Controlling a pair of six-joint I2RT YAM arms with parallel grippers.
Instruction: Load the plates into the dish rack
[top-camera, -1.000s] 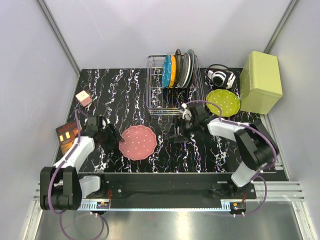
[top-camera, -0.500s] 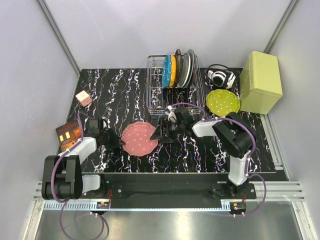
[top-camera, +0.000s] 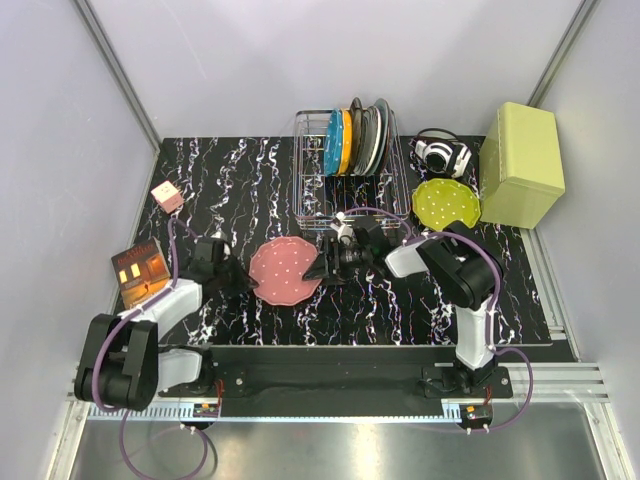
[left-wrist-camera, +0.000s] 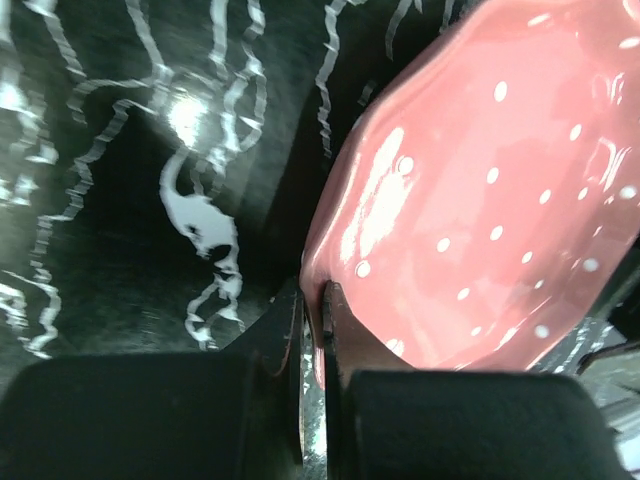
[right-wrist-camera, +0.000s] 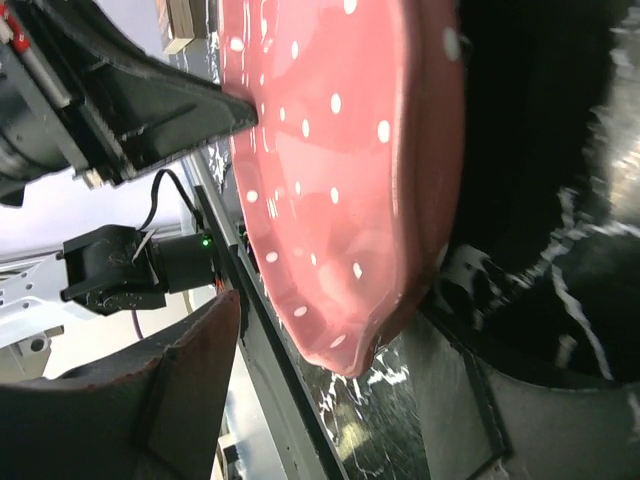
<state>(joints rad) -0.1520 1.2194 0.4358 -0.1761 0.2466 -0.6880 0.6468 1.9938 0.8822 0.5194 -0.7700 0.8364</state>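
Observation:
The pink plate (top-camera: 285, 270) (left-wrist-camera: 480, 200) (right-wrist-camera: 340, 150) is tilted up off the black table in front of the dish rack (top-camera: 308, 215). My left gripper (top-camera: 246, 279) (left-wrist-camera: 312, 300) is shut on the plate's left rim. My right gripper (top-camera: 320, 268) (right-wrist-camera: 335, 335) is open, one finger on each side of the plate's right edge with gaps showing. A blue plate (top-camera: 333, 143) and an orange plate (top-camera: 346, 140) stand upright in the rack. The yellow-green plate (top-camera: 446, 204) lies flat to the right of the rack.
Plain grey and dark plates (top-camera: 373, 135) stand in the rack too. A yellow-green box (top-camera: 520, 165) and headphones (top-camera: 440, 154) are at the back right. A small pink cube (top-camera: 167, 196) and a book with a house on its cover sit at the left.
My left gripper closed on the pink plate's rim and tipped it up, shifting it right. My right gripper moved left to the plate's right edge and its jaws narrowed a little.

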